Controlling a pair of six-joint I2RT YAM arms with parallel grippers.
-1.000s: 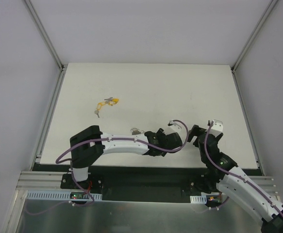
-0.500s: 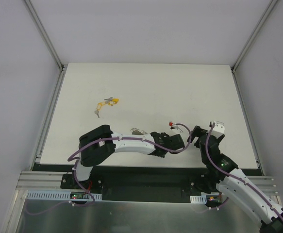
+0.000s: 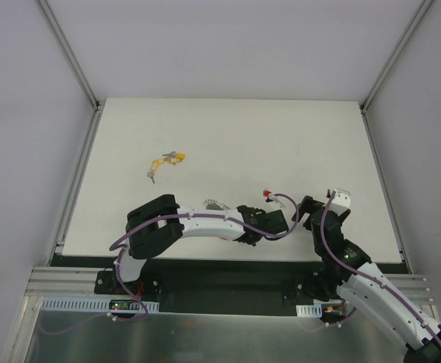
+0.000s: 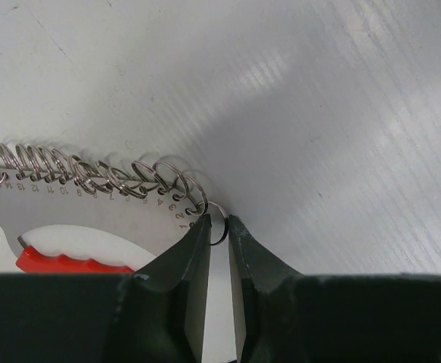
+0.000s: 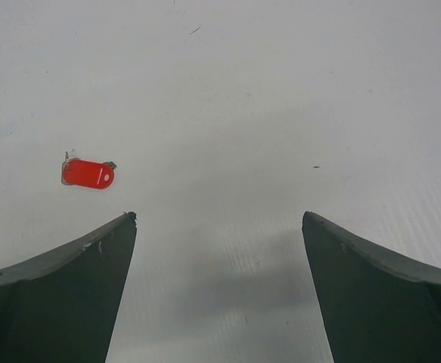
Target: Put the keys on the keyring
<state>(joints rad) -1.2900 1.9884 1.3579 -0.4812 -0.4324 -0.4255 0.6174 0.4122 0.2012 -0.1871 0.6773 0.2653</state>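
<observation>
In the left wrist view the keyring (image 4: 91, 198) lies on the table: a numbered plate edged with several small silvery rings, its red crescent (image 4: 69, 261) at the lower left. My left gripper (image 4: 218, 221) has its jaws nearly together, pinching the end ring (image 4: 222, 212) of that row. From above, only the silvery coil (image 3: 215, 203) peeks out behind the left arm. A red-tagged key (image 5: 88, 173) lies left of my right gripper (image 5: 218, 219), which stands wide open over bare table. A yellow-tagged bunch of keys (image 3: 171, 159) lies far left.
The white table (image 3: 281, 136) has raised rails along its left (image 3: 80, 178) and right sides. Both arms crowd the near edge, and a purple cable (image 3: 284, 198) loops over the left wrist.
The left jaws have narrowed onto the keyring's end ring. The left arm's elbow has shifted right, and the red-tagged key now shows beside its wrist. The right arm has barely moved.
</observation>
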